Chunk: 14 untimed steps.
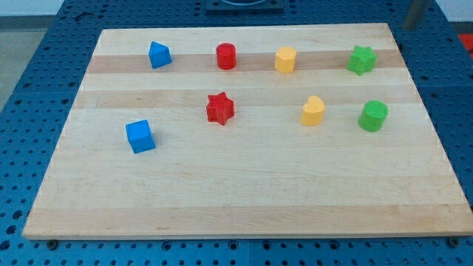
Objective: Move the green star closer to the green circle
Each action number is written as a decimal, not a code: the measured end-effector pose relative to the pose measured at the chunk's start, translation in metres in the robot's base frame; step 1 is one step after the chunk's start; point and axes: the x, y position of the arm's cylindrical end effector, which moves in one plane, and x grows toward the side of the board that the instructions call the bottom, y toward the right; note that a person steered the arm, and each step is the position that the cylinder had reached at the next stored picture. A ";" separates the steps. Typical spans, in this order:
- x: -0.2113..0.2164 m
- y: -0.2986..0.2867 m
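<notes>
Here, green star (361,60) just above green circle (373,116), apart, my tip out of view, state unknowable

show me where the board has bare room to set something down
Bare: the whole strip along the view's bottom, below the blue cube, red star and green circle. Crowded: the top row and the right, where the green star sits just above the circle. My tip isn't visible.
</notes>
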 end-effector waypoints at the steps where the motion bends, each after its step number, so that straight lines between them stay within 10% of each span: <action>1: -0.004 0.000; 4: -0.004 -0.063; 11: 0.141 -0.107; 14: 0.097 -0.111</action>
